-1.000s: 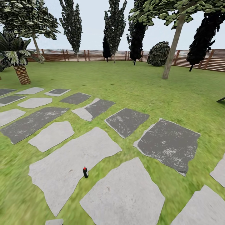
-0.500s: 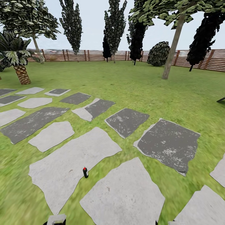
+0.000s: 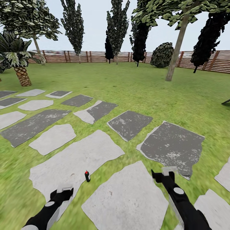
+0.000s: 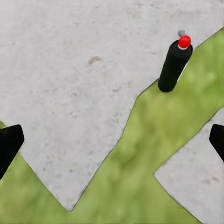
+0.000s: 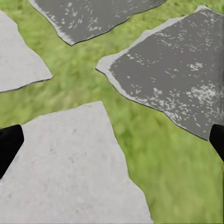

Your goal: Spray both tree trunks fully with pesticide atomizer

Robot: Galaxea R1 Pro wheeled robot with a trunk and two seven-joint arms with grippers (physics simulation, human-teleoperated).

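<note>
The pesticide atomizer [image 3: 87, 176], a small black bottle with a red cap, stands upright on a strip of grass floor [image 3: 105, 166] between grey paving slabs. In the left wrist view the atomizer [image 4: 174, 65] stands ahead of and apart from the fingers. My left gripper [image 3: 63, 191] is open and empty, a little short of the bottle on its near left. My right gripper [image 3: 163, 174] is open and empty over the slabs to the right. A tall tree with a bare grey-beige trunk [image 3: 175, 54] stands far off on the right. Another tree [image 3: 37, 48] stands at the far left.
Grey and dark stone slabs [image 3: 127, 198] cover the near ground. A short scaly palm [image 3: 22, 75] stands at the left. Dark narrow conifers [image 3: 116, 28] and a round bush [image 3: 162, 55] line the brown slat fence [image 3: 80, 56]. Open lawn [image 3: 127, 86] lies beyond the slabs.
Both arms have risen into the head view from below, the left first, and now reach forward over the slabs. The atomizer and the camera have not moved.
</note>
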